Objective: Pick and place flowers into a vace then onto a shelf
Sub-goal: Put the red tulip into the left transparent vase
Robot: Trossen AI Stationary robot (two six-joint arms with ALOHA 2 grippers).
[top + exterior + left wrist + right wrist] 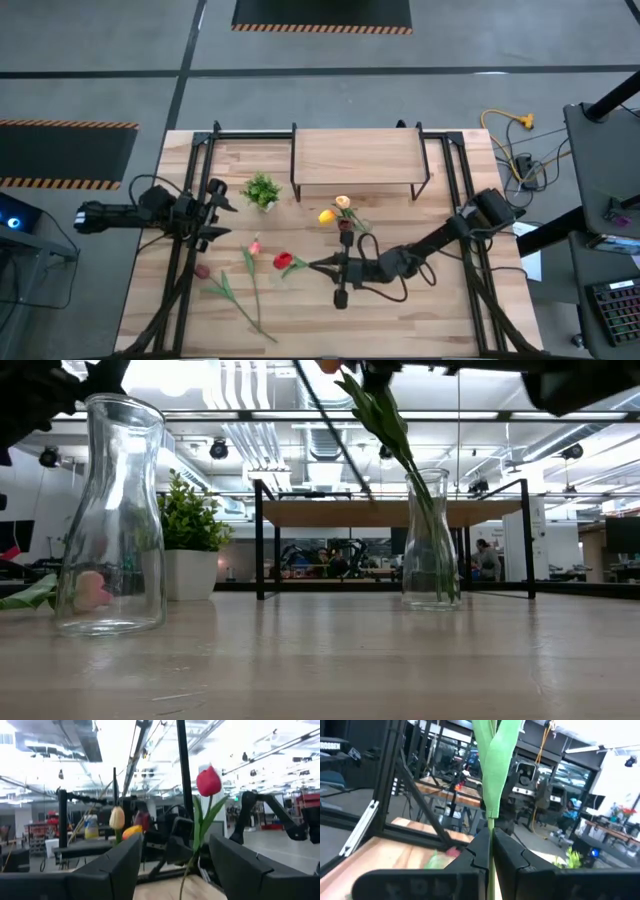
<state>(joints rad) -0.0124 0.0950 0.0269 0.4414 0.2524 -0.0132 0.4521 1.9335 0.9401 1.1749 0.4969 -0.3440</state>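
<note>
From above, the right gripper (340, 266) reaches to the middle of the wood-plank table (450, 310), its jaws clamped on the thin green stem of a red artificial tulip (283, 262) whose head points up, the stem standing roughly upright across the gripper's line. Just behind it, toward the far edge, a clear glass vase (345, 226) already carries yellow and peach tulips (334, 209); that mouth is the target as I judge it, and the stem is already roughly upright. The low light-wood shelf on black legs (355, 158) stands at the far edge beyond the vase. The left gripper (212, 212) waits near the left edge, fingers apart and empty, beside a small bushy green plant in a white pot (262, 190). More tulips (240, 285) lie loose toward the near-left corner.

At table height, a second clear glass vase (112, 520), empty, stands closest, with a pink tulip head (90, 590) lying behind it.

The left wrist view looks between its spread fingers (112, 867) at the red tulip.

The right wrist view shows its fingers (480, 852) pinched tight on the stem.
</note>
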